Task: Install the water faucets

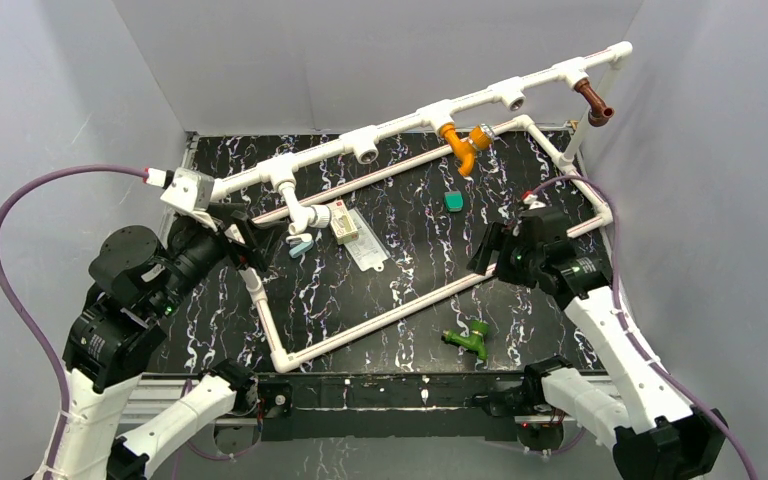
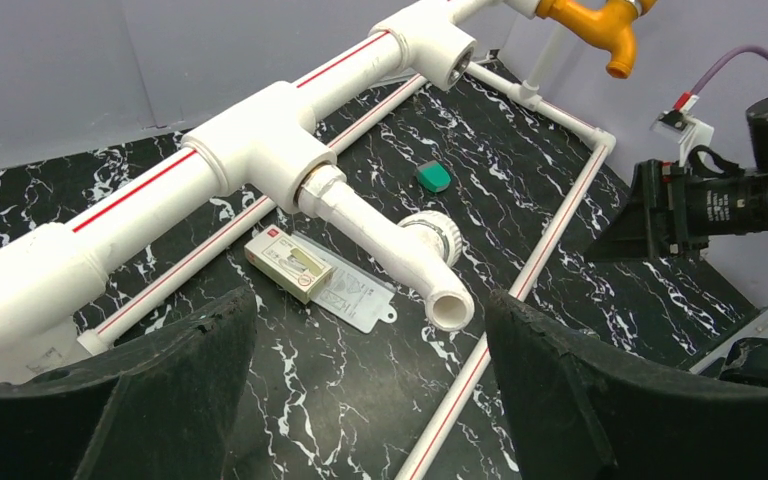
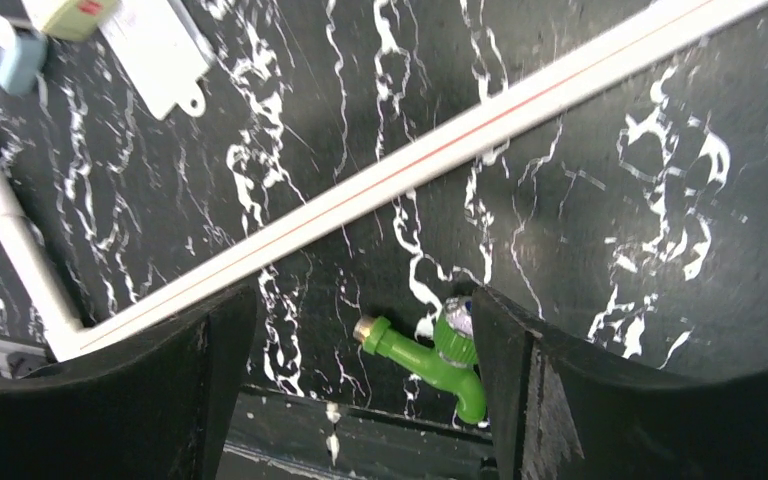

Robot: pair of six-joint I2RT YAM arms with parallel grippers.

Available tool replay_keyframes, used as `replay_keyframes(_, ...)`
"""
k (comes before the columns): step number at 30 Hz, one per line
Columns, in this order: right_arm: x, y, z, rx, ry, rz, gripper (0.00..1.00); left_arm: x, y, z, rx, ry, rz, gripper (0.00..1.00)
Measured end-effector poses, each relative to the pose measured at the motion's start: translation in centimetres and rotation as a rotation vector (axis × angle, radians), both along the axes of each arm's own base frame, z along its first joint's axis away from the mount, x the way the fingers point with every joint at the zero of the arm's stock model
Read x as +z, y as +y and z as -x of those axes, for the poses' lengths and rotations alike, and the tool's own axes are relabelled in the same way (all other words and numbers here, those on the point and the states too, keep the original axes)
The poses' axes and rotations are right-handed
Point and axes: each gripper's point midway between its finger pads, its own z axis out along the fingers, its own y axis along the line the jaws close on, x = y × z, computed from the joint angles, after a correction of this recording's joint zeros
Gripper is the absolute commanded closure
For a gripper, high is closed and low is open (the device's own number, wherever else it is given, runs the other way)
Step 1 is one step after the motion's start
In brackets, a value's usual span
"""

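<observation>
A long white pipe (image 1: pixel 400 125) with tee sockets spans the back. A white faucet (image 1: pixel 312 216) hangs from a left socket; in the left wrist view its spout (image 2: pixel 410 250) points toward me. An orange faucet (image 1: pixel 463 143) and a brown faucet (image 1: pixel 593 101) sit in sockets further right. A green faucet (image 1: pixel 468 340) lies loose on the mat near the front edge; it also shows in the right wrist view (image 3: pixel 430 357). My left gripper (image 2: pixel 370 390) is open and empty, just short of the white faucet. My right gripper (image 3: pixel 360 390) is open and empty above the green faucet.
A white pipe frame (image 1: pixel 390 318) lies flat on the black marbled mat (image 1: pixel 400 260). A small flat teal piece (image 1: pixel 454 201), a boxed item on a clear card (image 1: pixel 355 235) and a small light-blue piece (image 1: pixel 300 247) lie on the mat. Grey walls enclose the sides.
</observation>
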Motion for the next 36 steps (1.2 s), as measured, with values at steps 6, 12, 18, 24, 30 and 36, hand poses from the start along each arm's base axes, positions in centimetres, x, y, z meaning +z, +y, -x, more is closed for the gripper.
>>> replay_keyframes(6, -3.2, 0.5, 2.3, -0.028, 0.109, 0.054, 0.17, -0.5, 0.1, 0.2, -0.001, 0.020, -0.007, 0.19)
replay_keyframes(12, -5.4, 0.1, 4.8, -0.079, 0.207, 0.114, 0.16, -0.8, -0.1, 0.7, -0.020, 0.032, -0.008, 0.19)
replay_keyframes(18, -7.5, -0.5, 6.8, -0.144, 0.286, 0.147, 0.15, -1.3, -0.6, 1.0, -0.055, 0.050, -0.005, 0.19)
replay_keyframes(24, -9.9, -0.9, 8.5, -0.182, 0.356, 0.180, 0.14, -2.6, -1.4, 1.1, -0.093, 0.082, -0.016, 0.19)
replay_keyframes(30, -12.2, -0.2, 9.3, -0.185, 0.411, 0.218, 0.14, -3.6, -1.9, 1.4, -0.122, 0.109, -0.026, 0.19)
replay_keyframes(36, -13.4, 0.2, 9.1, -0.195, 0.418, 0.257, 0.19, -4.1, -2.2, 1.8, -0.143, 0.127, -0.027, 0.19)
